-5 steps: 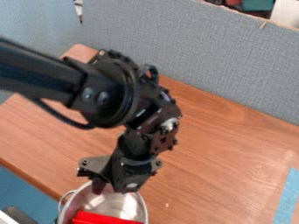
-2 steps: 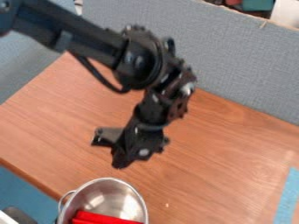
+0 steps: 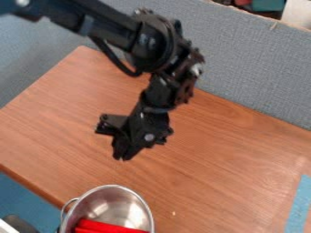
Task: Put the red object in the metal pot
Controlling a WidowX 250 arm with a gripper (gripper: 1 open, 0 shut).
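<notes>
One black gripper (image 3: 125, 146) hangs over the middle of the wooden table (image 3: 49, 118), pointing steeply down toward the near left. Its tip is blurred and dark (the fingers merge with the housing), so I cannot tell how wide the jaws stand; nothing shows between them, and the tool touches neither the table nor the pot. Slightly to the left and nearer, at the bottom edge, sits the metal pot (image 3: 119, 193), well apart from the gripper. The red object (image 3: 91, 223) lies inside it, against the near left wall.
</notes>
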